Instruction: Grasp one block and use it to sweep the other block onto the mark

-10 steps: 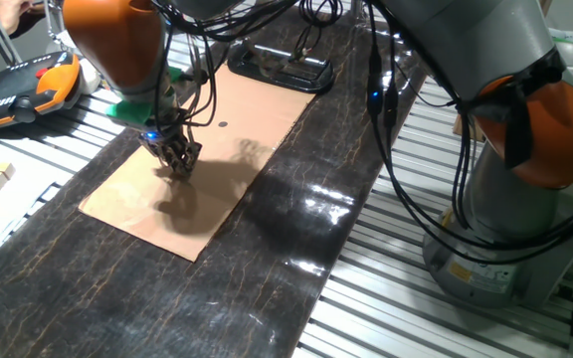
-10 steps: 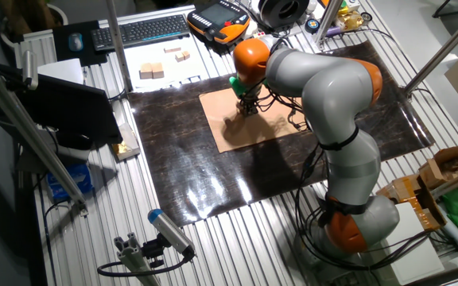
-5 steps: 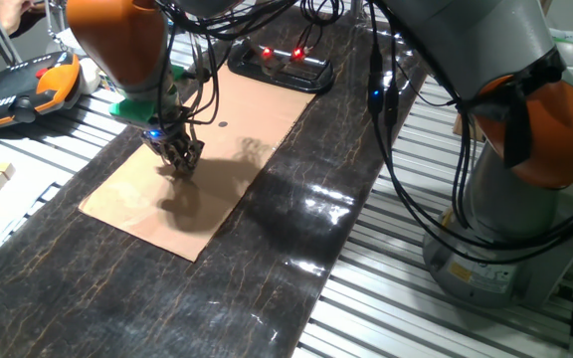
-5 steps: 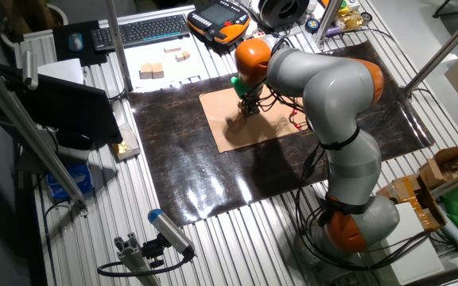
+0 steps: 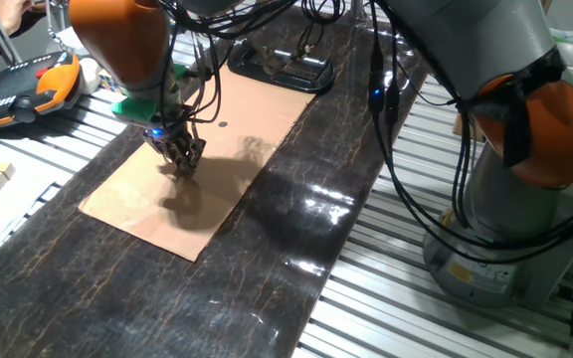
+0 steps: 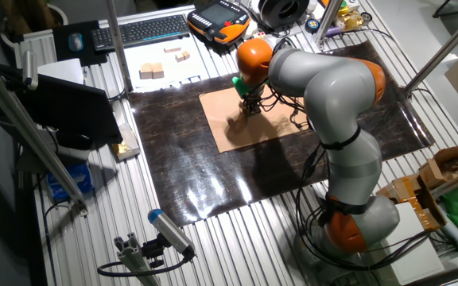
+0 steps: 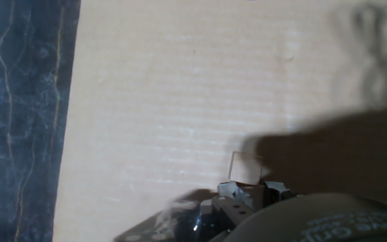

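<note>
I see one small tan block (image 7: 246, 167) low in the hand view, right at my hand's (image 7: 250, 191) fingertips; whether they clamp it I cannot tell. The mark (image 5: 223, 125) sits up and right of the hand (image 5: 181, 162) on the cardboard sheet (image 5: 147, 199), over the dark surface (image 5: 296, 239)

On my feed a tan cardboard sheet (image 5: 192, 164) lies on a dark marbled mat (image 5: 267, 268) spread across the slatted bench (image 6: 237, 238). Toward one far corner I see an orange-and-black pendant (image 6: 217, 17) beside a keyboard (image 6: 137, 32). Spare wooden blocks (image 6: 151, 72) sit near that edge.
</note>
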{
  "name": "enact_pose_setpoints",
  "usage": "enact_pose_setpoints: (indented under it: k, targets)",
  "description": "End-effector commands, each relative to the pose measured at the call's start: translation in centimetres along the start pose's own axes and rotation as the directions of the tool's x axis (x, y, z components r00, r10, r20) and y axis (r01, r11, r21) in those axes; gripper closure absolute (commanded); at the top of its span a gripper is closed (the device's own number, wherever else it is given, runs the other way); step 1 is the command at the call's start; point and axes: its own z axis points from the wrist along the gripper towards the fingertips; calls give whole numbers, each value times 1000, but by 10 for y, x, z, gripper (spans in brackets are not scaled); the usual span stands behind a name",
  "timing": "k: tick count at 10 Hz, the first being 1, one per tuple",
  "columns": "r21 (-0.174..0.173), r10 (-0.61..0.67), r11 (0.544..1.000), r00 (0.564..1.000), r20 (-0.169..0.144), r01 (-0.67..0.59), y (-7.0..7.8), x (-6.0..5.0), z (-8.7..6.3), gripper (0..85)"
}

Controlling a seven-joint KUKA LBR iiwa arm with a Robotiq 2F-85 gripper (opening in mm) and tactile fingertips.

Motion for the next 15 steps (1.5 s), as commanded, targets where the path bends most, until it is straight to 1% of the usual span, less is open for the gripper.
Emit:
enact_pose_setpoints:
  k: [1,10,15]
  targets:
    - [1,-2,1000,1000,0,2,0,-1,1,843]
    - [-3,-22,1000,1000,8,22,0,-11,2,843]
    - [-6,-24,1000,1000,12,24,-2,-15,4,843]
